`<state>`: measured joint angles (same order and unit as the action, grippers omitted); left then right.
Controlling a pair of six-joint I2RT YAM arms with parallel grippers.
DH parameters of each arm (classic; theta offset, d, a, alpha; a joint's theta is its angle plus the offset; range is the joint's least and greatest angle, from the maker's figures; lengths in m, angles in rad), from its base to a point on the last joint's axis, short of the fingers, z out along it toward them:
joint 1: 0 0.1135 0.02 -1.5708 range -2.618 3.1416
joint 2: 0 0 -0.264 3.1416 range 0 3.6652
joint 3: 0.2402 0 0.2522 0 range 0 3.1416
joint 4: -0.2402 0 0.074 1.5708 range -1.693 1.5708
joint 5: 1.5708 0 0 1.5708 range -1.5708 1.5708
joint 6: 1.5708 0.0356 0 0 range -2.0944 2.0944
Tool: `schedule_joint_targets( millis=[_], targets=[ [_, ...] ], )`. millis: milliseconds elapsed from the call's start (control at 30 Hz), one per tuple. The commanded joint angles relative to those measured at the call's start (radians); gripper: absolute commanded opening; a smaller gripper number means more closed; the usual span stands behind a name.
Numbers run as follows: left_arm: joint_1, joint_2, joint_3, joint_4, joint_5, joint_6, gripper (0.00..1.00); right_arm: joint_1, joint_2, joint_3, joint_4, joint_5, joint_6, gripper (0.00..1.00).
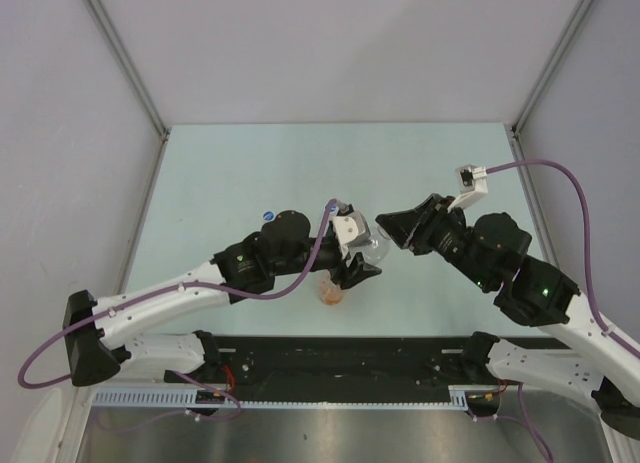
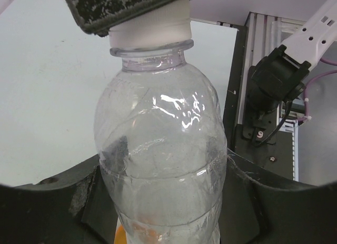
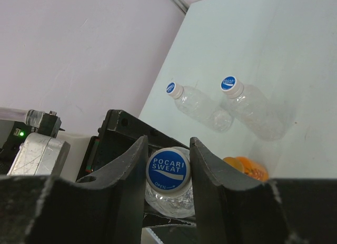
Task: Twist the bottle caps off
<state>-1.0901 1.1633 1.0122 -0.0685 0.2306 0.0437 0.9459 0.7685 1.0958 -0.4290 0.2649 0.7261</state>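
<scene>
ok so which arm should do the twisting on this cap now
Right. The right gripper sits closed around the blue Pocari Sweat cap; the left gripper is clamped on the clear bottle, steadying it.

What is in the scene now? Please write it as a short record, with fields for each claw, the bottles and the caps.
left claw: shut on the body of the clear bottle
right claw: shut on the blue cap of that bottle
held cap: on the neck, not yet off
standing bottles: two, clear, side by side on the table, blue caps on
orange bottle: on the table close to the held one; its cap cannot be told
</scene>
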Motion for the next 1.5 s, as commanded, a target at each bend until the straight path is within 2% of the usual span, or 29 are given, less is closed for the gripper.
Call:
schedule_joint_targets(
  millis=[0,200,333,633,900,1167,1233,1333,1367,1433,1467],
  targets=[
    [-0.005,-0.017,0.051,0.047,0.053,0.001,0.0,0.002,-0.011,0.003,0.009,0.013,-0.028,0.0],
    [-0.005,-0.027,0.046,0.064,0.186,-0.018,0.0,0.001,-0.017,0.003,0.044,-0.045,-0.103,0.0],
    [-0.004,-0.036,0.043,0.117,0.372,-0.069,0.0,0.002,-0.02,0.003,0.07,-0.095,-0.155,0.0],
    [-0.002,-0.019,0.065,0.188,0.624,-0.176,0.0,0.001,-0.024,0.003,0.105,-0.199,-0.264,0.0],
    [0.004,0.021,0.071,0.305,0.9,-0.29,0.0,-0.016,-0.063,0.004,0.168,-0.394,-0.413,0.0],
    [0.004,0.047,0.085,0.326,0.993,-0.309,0.0,-0.073,-0.037,0.022,0.185,-0.67,-0.45,0.0],
    [0.004,0.052,0.097,0.306,1.0,-0.291,0.0,-0.085,-0.034,0.026,0.179,-0.7,-0.456,0.0],
    [0.006,0.058,0.127,0.195,0.954,-0.205,0.0,-0.107,-0.034,0.036,0.158,-0.682,-0.458,0.0],
    [0.007,0.056,0.135,0.13,0.89,-0.183,0.0,-0.111,-0.038,0.042,0.151,-0.643,-0.449,0.05],
    [0.013,0.052,0.15,0.079,0.799,-0.127,0.0,-0.133,-0.046,0.045,0.147,-0.607,-0.426,0.45],
    [0.015,0.049,0.152,0.031,0.685,-0.111,0.0,-0.137,-0.051,0.05,0.145,-0.566,-0.4,0.55]
  ],
)
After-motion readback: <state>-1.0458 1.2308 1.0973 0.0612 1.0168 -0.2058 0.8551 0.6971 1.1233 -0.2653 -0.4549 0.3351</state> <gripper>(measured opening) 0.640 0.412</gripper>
